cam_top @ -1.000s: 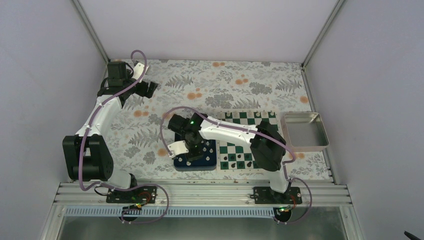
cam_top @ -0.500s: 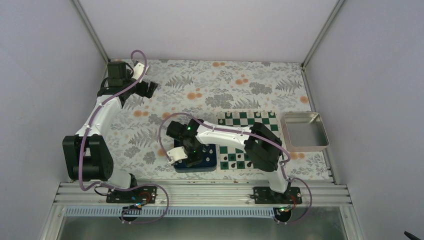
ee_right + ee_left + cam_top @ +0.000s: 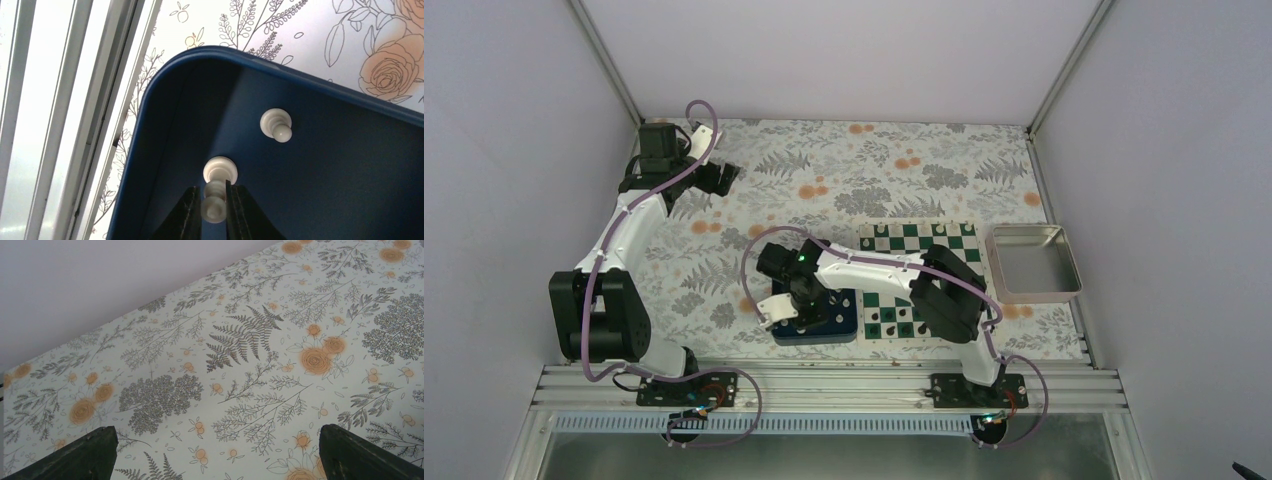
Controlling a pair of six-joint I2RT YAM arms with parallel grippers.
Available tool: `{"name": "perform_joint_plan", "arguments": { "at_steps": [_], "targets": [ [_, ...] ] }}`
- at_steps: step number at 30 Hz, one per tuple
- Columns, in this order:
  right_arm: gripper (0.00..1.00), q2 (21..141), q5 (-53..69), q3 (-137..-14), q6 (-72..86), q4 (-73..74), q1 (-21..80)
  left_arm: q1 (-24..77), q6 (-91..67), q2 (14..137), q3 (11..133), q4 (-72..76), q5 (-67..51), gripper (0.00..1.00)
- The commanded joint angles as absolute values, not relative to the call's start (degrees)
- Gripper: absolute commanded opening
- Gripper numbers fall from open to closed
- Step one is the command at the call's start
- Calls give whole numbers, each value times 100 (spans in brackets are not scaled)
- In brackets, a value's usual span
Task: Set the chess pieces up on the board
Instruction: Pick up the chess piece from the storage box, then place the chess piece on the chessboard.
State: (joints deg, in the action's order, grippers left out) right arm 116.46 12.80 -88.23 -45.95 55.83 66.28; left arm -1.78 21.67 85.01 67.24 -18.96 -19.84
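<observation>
My right gripper (image 3: 214,192) is shut on a small white chess piece (image 3: 220,170) that stands in the near-left corner of the dark blue tray (image 3: 320,165). A second white piece (image 3: 276,125) stands a little further in. In the top view the right gripper (image 3: 809,312) reaches down into the blue tray (image 3: 845,331), just left of the green and white board (image 3: 924,240). White pieces (image 3: 882,231) show on the board's far row. The right arm hides most of the board. My left gripper (image 3: 217,450) hangs open over the bare floral cloth at the far left (image 3: 719,178), its fingers (image 3: 90,455) wide apart.
A shiny metal tray (image 3: 1034,265) sits right of the board. Small black pieces (image 3: 894,322) stand on the board's near rows. The table's near rail (image 3: 60,100) runs close beside the blue tray's corner. Grey walls enclose the table on three sides.
The right gripper has moved toward the near-left corner of the blue tray and closed from open onto a white piece. The left arm has not moved.
</observation>
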Motion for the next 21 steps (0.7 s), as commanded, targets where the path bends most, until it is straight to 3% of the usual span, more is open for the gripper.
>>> {"name": "perform_joint_plan", "arguments": {
  "at_steps": [1, 11, 21],
  "targets": [
    [11, 11461, 1228, -8945, -4556, 5572, 6534, -211, 2223, 8430, 6709, -1834, -2014, 100],
    [9, 10670, 677, -10113, -4530, 6355, 5506, -211, 2229, 8426, 6709, -1828, -2011, 100],
    [10, 10327, 442, -10769, -4876, 6601, 3345, -211, 2224, 8400, 6719, -1830, -2010, 100]
  ]
}}
